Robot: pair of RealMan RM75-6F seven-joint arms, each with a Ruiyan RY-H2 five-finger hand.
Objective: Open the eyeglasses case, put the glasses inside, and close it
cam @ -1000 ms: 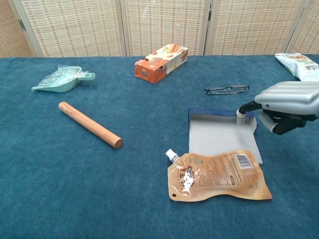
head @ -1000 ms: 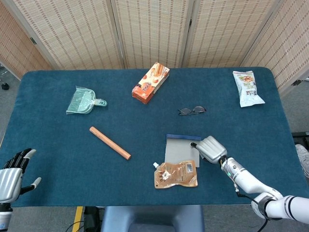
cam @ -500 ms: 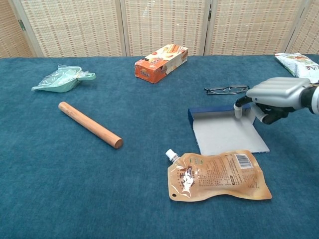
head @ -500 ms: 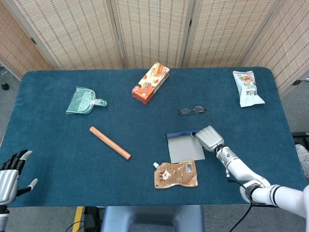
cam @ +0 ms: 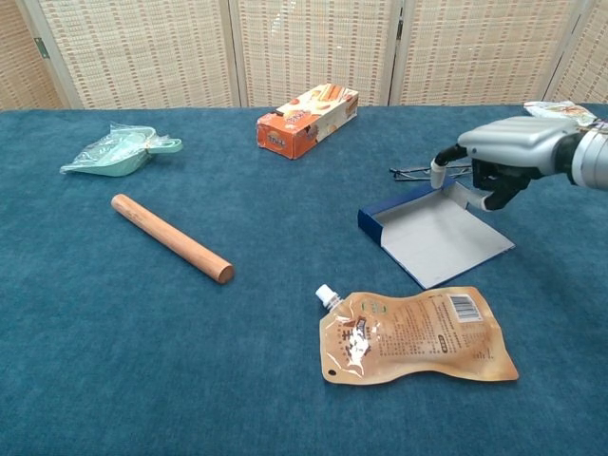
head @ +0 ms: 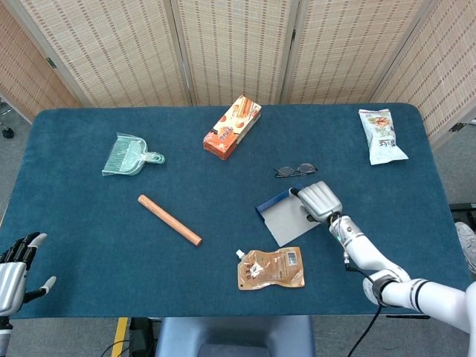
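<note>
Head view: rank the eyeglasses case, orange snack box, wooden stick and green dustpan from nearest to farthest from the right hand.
1. eyeglasses case, touching the right hand
2. orange snack box, up-left near the table's back
3. wooden stick, left of centre
4. green dustpan, far left

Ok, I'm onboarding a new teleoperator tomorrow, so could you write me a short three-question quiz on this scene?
1. True or false: the eyeglasses already lie inside the eyeglasses case.
2. Which hand is at the case? A) left hand B) right hand
3. Fill in: the orange spouted pouch lies on the side of the case nearer the ____.

Key
1. False: they lie on the blue table beyond the case.
2. B: the right hand is at its far edge; the left hand hangs off the table's near left corner.
3. robot
</note>
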